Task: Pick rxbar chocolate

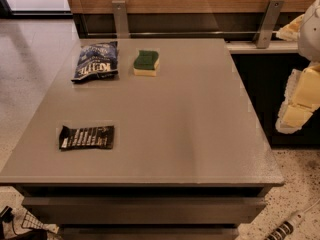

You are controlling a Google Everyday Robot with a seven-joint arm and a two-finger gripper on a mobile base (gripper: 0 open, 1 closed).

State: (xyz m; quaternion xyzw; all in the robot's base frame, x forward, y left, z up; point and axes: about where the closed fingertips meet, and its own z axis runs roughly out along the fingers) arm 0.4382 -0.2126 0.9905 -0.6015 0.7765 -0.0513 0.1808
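nearest you, on the bench (190,124) front left, the rxbar chocolate (86,137) lies flat. at the back sit a blue chip bag (96,60) and a green-topped sponge (146,63). your end effector (297,104) hangs beyond the right edge, well apart; you cannot tell whether it is open or closed.

1 ea: rxbar (86,137), bag (95,60), sponge (146,63), claw (296,113) right

my gripper (298,106) hangs off the right side of the table (190,114), and the view's right edge cuts part of it away. the white lettering on the rxbar chocolate (86,137) is too small for me to read. the print on the blue chip bag (95,60) is blurred. a striped cable end (286,228) runs out at the bottom right corner.
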